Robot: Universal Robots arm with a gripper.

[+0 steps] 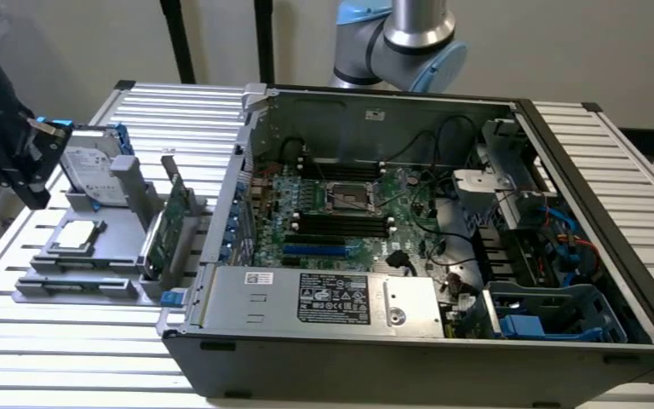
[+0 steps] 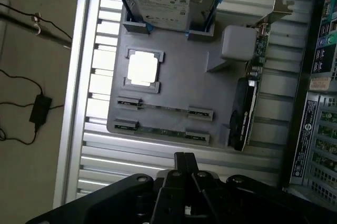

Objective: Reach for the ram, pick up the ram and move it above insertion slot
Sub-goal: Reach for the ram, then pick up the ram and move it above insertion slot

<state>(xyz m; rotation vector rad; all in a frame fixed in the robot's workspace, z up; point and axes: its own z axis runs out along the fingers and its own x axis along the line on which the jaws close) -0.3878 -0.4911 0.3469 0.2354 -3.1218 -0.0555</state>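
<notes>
Two ram sticks stand on edge in a grey holder (image 2: 174, 84): one ram (image 2: 163, 109) and a second ram (image 2: 160, 130) beside it, each thin and green between grey end clips. My gripper (image 2: 184, 156) hangs above the slatted table just off the holder's ram side, apart from both sticks, its black fingers shut with nothing between them. In the exterior view the gripper (image 1: 31, 192) is at the far left, above and beside the holder (image 1: 77, 285). The long black memory slots (image 1: 339, 223) lie on the motherboard inside the open computer case.
The holder also carries a hard drive (image 2: 166, 0), a square processor (image 2: 143, 68) and a green expansion card (image 2: 247, 103) with a metal bracket. The open case (image 1: 418, 256) stands at the exterior view's right of the holder. Cables and a power adapter (image 2: 39, 109) lie on the floor.
</notes>
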